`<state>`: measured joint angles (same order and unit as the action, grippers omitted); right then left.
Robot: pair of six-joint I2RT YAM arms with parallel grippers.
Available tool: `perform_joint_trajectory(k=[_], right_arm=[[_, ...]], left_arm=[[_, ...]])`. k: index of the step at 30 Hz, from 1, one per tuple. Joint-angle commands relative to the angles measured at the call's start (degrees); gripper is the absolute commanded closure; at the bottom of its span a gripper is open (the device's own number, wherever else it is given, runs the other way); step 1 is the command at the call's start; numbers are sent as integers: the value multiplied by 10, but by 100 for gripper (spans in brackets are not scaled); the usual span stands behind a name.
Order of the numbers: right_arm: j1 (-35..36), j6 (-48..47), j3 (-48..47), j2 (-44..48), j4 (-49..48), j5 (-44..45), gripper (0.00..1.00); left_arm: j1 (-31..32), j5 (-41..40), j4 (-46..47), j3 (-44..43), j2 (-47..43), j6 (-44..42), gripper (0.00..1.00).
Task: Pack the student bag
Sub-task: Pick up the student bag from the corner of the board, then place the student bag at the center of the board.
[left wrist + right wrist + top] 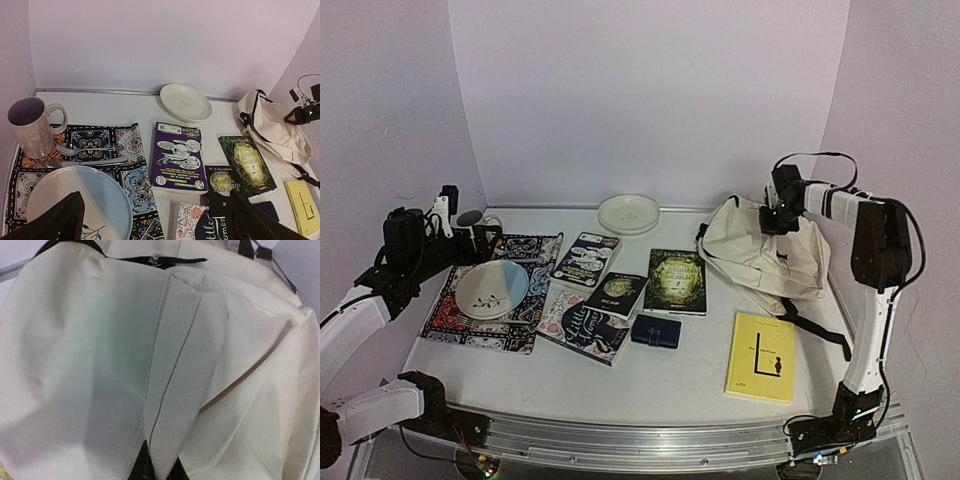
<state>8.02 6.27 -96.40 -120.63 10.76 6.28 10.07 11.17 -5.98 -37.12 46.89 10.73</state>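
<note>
The student bag (765,255) slumps just beyond the yellow book (761,356), a fold of its top pinched in the closed right gripper (778,222). Left of that book: "Little Women" (585,330), then Maugham's "Moon and Sixpence" (223,182); far left, the left gripper (155,200) gapes wide.

Cream student bag (760,255) (black straps (817,333))

The place was a robot test cell, as in a laboratory. Plain lilac walls (650,100) closed a white table (650,385) on three sides. At the bottom edge an aluminium rail (640,437) carried the bases of the left arm (380,405) and the right arm (868,340). A white plate (628,213), a yellow book (761,356) and the student bag (760,255) lay there as staged props.
</note>
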Motion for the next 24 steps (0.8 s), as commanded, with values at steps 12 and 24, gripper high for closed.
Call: perform_joint_trajectory(k=[12, 24], right_arm=[[55, -243, 44, 329, 43, -240, 100], [80, -380, 160, 494, 62, -380, 100]], left_arm=[[-3, 51, 11, -30, -3, -20, 1], [-3, 107, 9, -39, -2, -6, 1]])
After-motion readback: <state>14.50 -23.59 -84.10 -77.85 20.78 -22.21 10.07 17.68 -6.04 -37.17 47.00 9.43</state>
